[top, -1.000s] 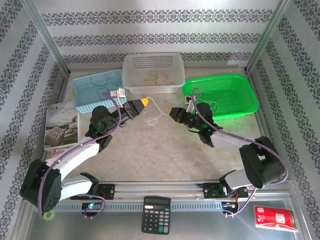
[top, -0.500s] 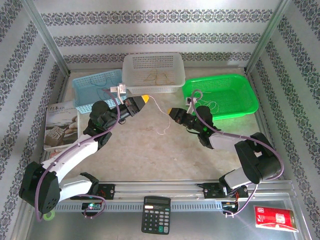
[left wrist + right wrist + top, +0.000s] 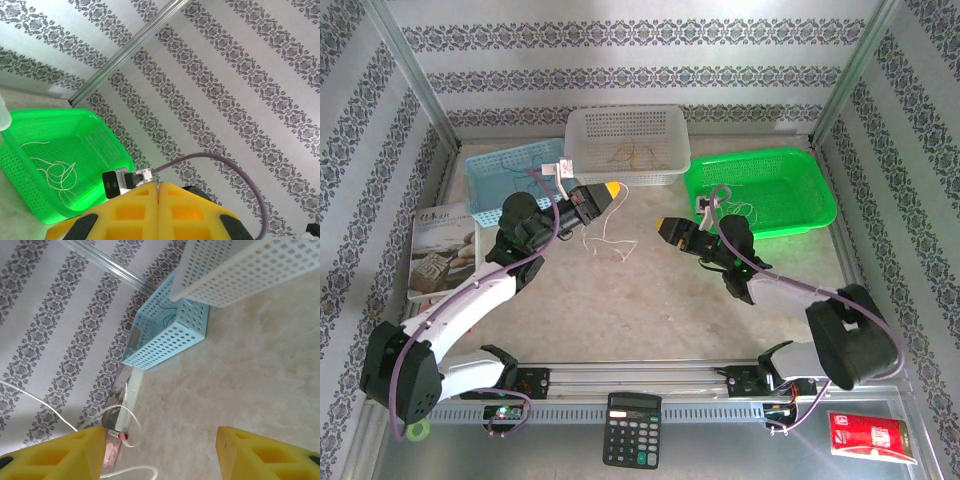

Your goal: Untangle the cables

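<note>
While tan cables (image 3: 631, 153) lie in the white basket (image 3: 577, 158) up top, left gripper (image 3: 611, 189) pinches a whitish cable (image 3: 604, 230); right gripper (image 3: 663, 226) gapes.

- The left arm (image 3: 470, 300) was stretched forward. The left gripper (image 3: 611, 189) pointed right, its yellow fingers (image 3: 135, 210) pressed tight together — a thin white cable (image 3: 588, 232) hung from its tip.
- The right arm (image 3: 780, 292) was stretched forward and left. The right gripper (image 3: 665, 226) had its fingers (image 3: 260, 452) wide apart, holding nothing.
</note>
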Controlling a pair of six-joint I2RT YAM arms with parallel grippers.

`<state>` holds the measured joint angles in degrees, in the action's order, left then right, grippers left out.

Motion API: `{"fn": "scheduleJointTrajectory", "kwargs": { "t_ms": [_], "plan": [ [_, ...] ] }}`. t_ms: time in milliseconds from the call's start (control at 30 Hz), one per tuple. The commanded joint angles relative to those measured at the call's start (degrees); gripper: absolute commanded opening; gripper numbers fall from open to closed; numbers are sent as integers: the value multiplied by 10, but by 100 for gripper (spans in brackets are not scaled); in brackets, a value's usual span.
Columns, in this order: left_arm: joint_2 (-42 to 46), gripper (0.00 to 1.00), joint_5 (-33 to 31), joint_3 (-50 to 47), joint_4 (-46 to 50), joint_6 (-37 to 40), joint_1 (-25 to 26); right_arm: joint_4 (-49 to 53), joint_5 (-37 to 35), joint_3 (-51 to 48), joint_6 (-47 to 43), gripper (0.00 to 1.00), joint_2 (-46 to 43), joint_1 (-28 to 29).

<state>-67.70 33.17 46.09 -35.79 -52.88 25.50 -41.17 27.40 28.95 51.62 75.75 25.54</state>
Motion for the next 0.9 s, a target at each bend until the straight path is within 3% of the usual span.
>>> {"fn": "scheduleJointTrajectory", "kwargs": {
  "t_ms": [0,167,300,700,867],
  "plan": [
    [-11,0,29,31,27,11,3,70,-13,22,-83,62,-57,19],
    [-32,0,57,63,43,5,3,197,-47,96,-207,64,-120,63],
    [-49,0,73,80,40,-5,3,230,-60,142,-258,66,-125,75],
    [-83,0,95,126,19,-33,10,201,-86,255,-283,65,-12,80],
    [-84,0,91,140,9,-50,11,162,-101,278,-271,54,43,83]
  ]
}}
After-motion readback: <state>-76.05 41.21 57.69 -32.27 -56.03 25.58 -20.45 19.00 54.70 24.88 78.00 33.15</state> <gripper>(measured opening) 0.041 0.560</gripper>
